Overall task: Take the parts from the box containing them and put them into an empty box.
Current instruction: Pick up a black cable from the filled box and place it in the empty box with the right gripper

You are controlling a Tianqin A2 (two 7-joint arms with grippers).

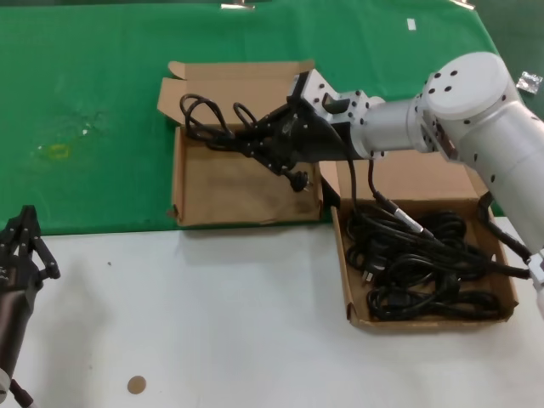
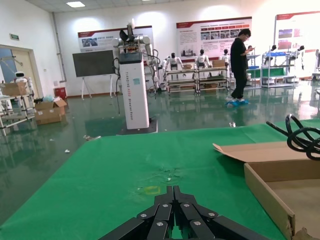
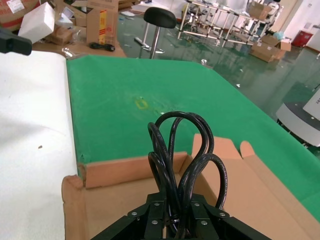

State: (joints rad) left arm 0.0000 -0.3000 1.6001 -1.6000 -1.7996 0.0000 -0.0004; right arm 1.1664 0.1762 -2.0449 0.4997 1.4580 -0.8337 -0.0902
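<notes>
My right gripper [image 1: 242, 140] is shut on a looped black power cord [image 1: 204, 119] and holds it above the empty box [image 1: 238, 191], towards its back. The cord's plug [image 1: 297, 180] dangles under the wrist. In the right wrist view the fingers [image 3: 159, 206] clamp the cord's loops [image 3: 185, 150] over the bare cardboard floor [image 3: 120, 200]. Several more cords [image 1: 425, 263] lie tangled in the box containing them [image 1: 348, 280] on the right. My left gripper [image 1: 21, 242] is parked at the near left, shut [image 2: 174, 191] and empty.
The box of cords straddles the line between the green cloth [image 1: 102, 102] at the back and the white tabletop [image 1: 212, 323] in front. A small brown disc [image 1: 136, 385] lies near the front edge. The empty box's open lid [image 1: 238, 81] lies folded back behind the held cord.
</notes>
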